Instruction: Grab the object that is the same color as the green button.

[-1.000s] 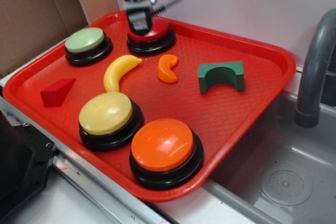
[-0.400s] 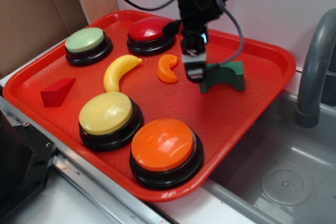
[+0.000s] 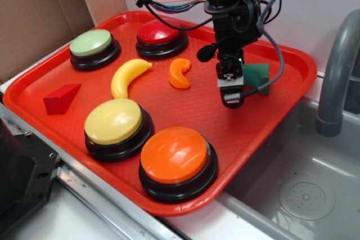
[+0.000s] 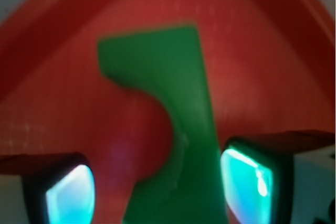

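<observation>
One green arch (image 4: 173, 124) on the tray's (image 3: 281, 133) right side, partly hidden behind the arm, lying between the wide-open pincer's (image 4: 157, 184) lit pads (image 4: 247, 182). Around it, four buttons: one pale green (image 3: 90, 43), one red (image 3: 157, 31), one yellow (image 3: 113, 121), one orange (image 3: 174, 154); also one banana (image 3: 126, 76), one orange slice (image 3: 180, 73), one red wedge (image 3: 61, 98). Since a second ago, moved from over the red button to the arch.
</observation>
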